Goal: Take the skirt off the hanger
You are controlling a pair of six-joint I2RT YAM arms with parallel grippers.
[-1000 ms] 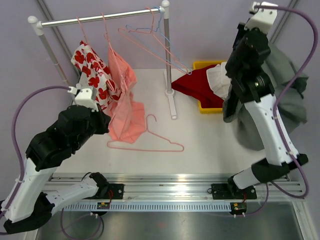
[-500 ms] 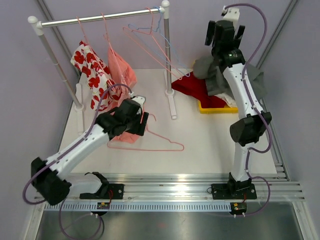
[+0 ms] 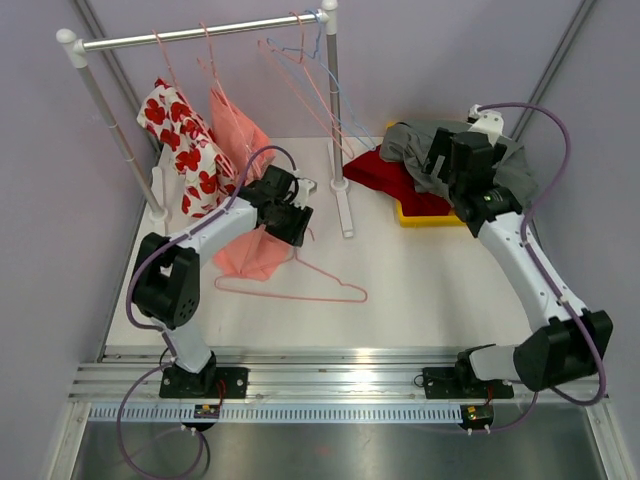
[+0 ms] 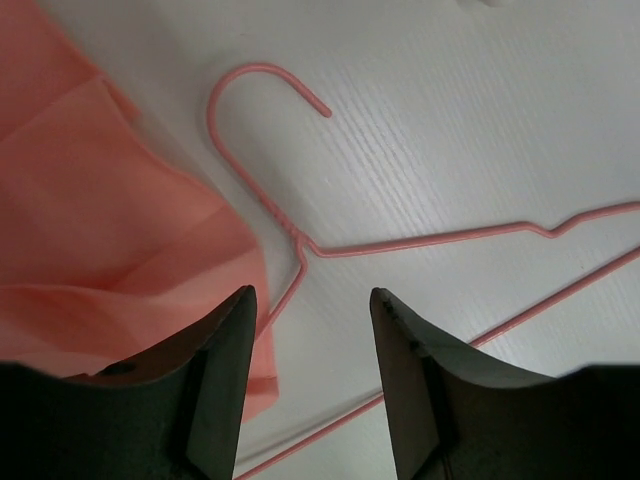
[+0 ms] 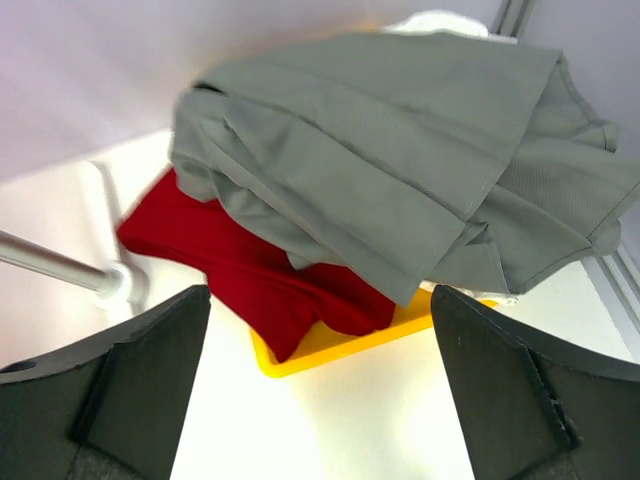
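Note:
A grey skirt (image 5: 400, 160) lies loose on top of a red garment (image 5: 270, 270) in the yellow bin (image 5: 340, 345), off any hanger. Just in front of the bin my right gripper (image 5: 320, 295) hovers open and empty; in the top view the right gripper (image 3: 440, 165) is at the bin's edge. A bare pink hanger (image 4: 300, 240) lies flat on the table. Above its neck my left gripper (image 4: 312, 300) stands open with nothing between the fingers. A pink skirt (image 3: 240, 135) hangs from a hanger on the rail, its hem (image 4: 100, 220) pooled on the table beside the left gripper (image 3: 298, 228).
The clothes rail (image 3: 200, 35) spans the back left, its right post (image 3: 337, 130) standing between the arms. A white garment with red hearts (image 3: 185, 150) hangs at its left end. Bare wire hangers (image 3: 310, 80) hang at its right end. The table's back right corner holds the bin (image 3: 430, 213).
My right arm swung down to the bin, opened and let go of the grey skirt, which now lies on the red garment. My left arm reached out over the table hanger and opened.

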